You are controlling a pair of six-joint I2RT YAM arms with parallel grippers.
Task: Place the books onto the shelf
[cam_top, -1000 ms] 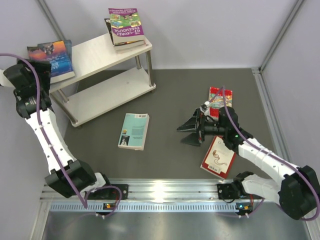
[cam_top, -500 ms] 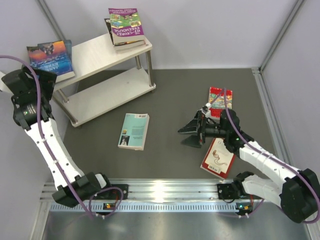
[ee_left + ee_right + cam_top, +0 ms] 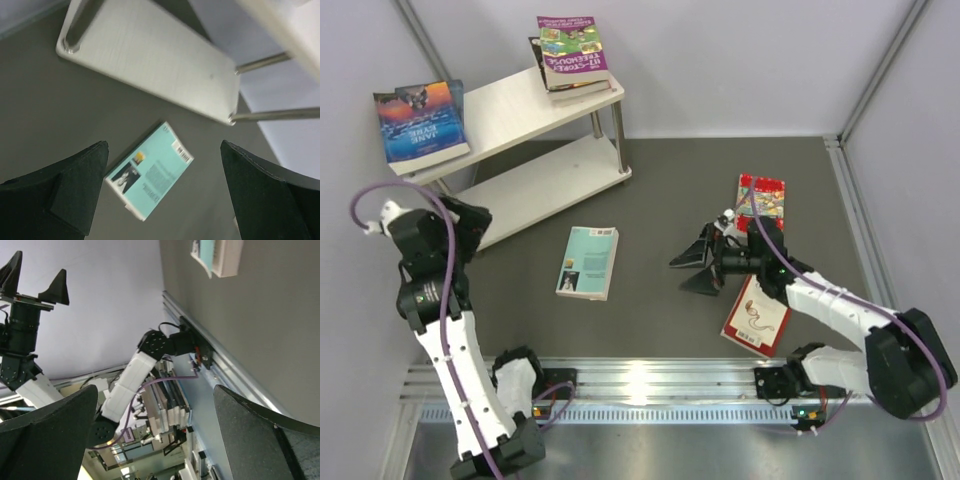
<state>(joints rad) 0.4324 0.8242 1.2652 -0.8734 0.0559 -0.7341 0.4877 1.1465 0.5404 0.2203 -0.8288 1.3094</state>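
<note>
Only the top view shows the shelf (image 3: 520,110) at upper left bearing stacked books (image 3: 572,52); the left wrist view shows its lower board, part of the upper one and the pale teal book (image 3: 150,172), flat on the desk (image 3: 660,190) mid-frame. Both the left pincer (image 3: 472,225) and right pincer (image 3: 688,270) gape, empty

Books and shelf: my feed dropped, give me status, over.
Left gripper, right gripper open, empty. Pale teal paperback flat on table; red paperback and maroon paperback by right gripper. Whitish two-tier shelf holds blue-sunset stack, purple-green stack on top. Nothing blocking.
</note>
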